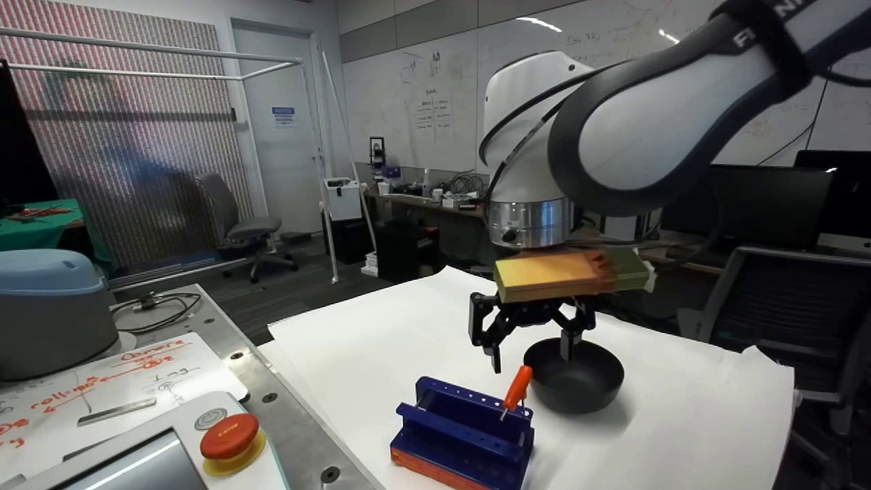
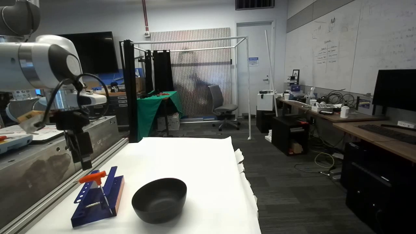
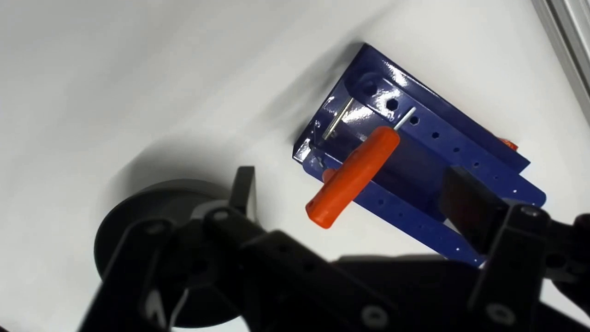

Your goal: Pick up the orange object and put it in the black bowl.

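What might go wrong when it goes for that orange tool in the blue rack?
The orange tool seems to have its metal shaft set into the blue rack, so a slanted lift might drag the rack along. In the wrist view, one fingertip of the open end effector shows between tool and black bowl; lowering it could nudge the bowl.

Wears smooth, rounded white shells bordered by a thick dark-grey band. Bears pale letters against black, only partly in view. Narrows to a shiny silver collar with a small dark knob. Has looping black cables and a yellow block, orange-brown then green toward one end. Ends in a black, jointed end effector with round grey screw heads and blunt dark fingers.
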Controlling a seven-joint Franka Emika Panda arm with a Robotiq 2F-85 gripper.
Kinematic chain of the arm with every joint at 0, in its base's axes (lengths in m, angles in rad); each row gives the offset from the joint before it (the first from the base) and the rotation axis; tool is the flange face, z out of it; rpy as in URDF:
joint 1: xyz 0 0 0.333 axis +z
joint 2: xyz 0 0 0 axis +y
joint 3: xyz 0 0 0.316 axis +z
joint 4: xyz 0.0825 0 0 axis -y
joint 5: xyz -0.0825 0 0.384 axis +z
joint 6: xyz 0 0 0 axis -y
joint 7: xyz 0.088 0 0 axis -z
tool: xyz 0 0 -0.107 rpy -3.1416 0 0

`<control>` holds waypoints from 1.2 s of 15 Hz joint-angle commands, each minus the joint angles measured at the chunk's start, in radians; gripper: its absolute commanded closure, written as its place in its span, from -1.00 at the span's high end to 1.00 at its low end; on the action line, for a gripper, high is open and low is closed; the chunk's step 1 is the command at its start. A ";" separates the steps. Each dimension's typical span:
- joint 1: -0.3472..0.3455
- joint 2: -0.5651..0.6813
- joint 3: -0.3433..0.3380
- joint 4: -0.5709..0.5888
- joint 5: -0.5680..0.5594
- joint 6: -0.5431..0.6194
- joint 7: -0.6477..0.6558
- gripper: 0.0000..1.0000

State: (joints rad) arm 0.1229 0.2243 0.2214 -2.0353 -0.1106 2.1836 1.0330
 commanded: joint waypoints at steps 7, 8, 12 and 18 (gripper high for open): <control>0.099 0.163 -0.111 0.137 -0.016 0.011 -0.008 0.46; 0.105 0.169 -0.117 0.140 -0.018 0.012 -0.009 0.41; 0.120 0.178 -0.133 0.142 -0.020 0.016 -0.013 -0.25; 0.139 0.093 -0.134 0.083 -0.045 0.022 -0.026 -0.93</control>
State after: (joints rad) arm 0.2302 0.3845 0.1036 -1.9195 -0.1211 2.1918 1.0155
